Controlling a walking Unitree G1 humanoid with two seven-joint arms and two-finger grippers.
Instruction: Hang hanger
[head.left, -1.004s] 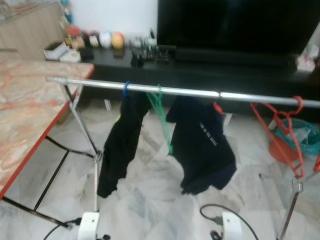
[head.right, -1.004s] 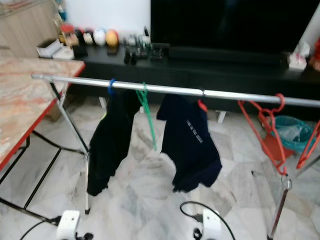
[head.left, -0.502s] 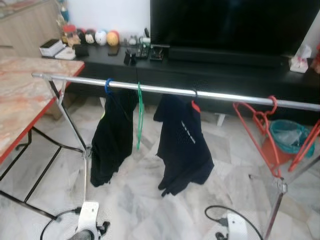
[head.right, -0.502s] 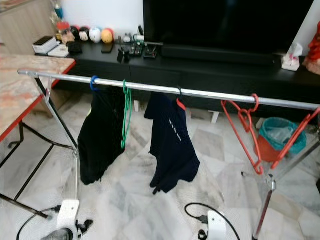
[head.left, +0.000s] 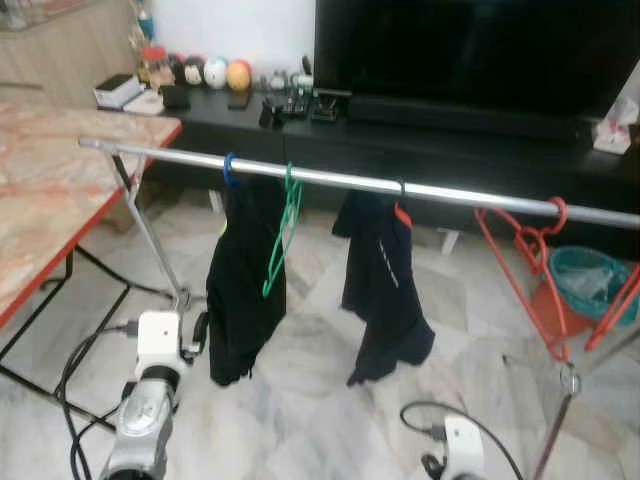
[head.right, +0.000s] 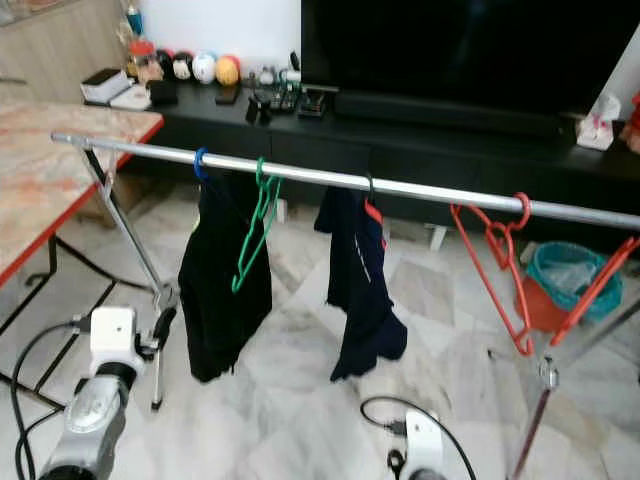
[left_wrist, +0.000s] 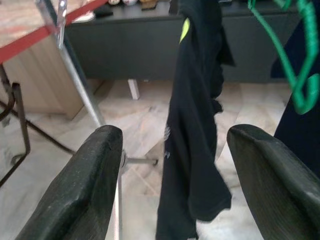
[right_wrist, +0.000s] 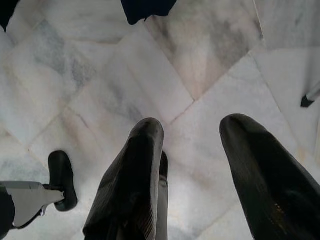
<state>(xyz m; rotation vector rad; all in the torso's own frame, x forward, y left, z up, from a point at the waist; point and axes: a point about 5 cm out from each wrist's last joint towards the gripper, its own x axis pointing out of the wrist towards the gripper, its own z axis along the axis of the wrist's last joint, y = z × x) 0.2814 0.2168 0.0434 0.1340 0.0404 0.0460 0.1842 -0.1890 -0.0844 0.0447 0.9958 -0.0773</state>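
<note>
Across the middle of the head views, a silver rail (head.left: 360, 184) runs from about nine o'clock to three o'clock. An empty green hanger (head.left: 281, 232) is hooked over it, just beside a black garment (head.left: 243, 290) on a blue hanger (head.left: 229, 168) at its nine o'clock side. Toward three o'clock hangs a dark navy shirt (head.left: 385, 290), and further along that way two red hangers (head.left: 530, 270) are on the rail. At seven o'clock in the left eye view the left arm is raised, and its left gripper (left_wrist: 172, 187) has its fingers (left_wrist: 82, 192) spread wide and empty, pointing at the black garment with the green hanger at about two o'clock in the wrist picture. The right gripper (right_wrist: 195, 175) hangs low over the marble floor (right_wrist: 100, 90), its fingers parted and grasping nothing. At nine o'clock stands a table (head.left: 50, 200) with a red edge; at twelve o'clock a dark television (head.left: 470, 50) sits above a black cabinet (head.left: 440, 140).
</note>
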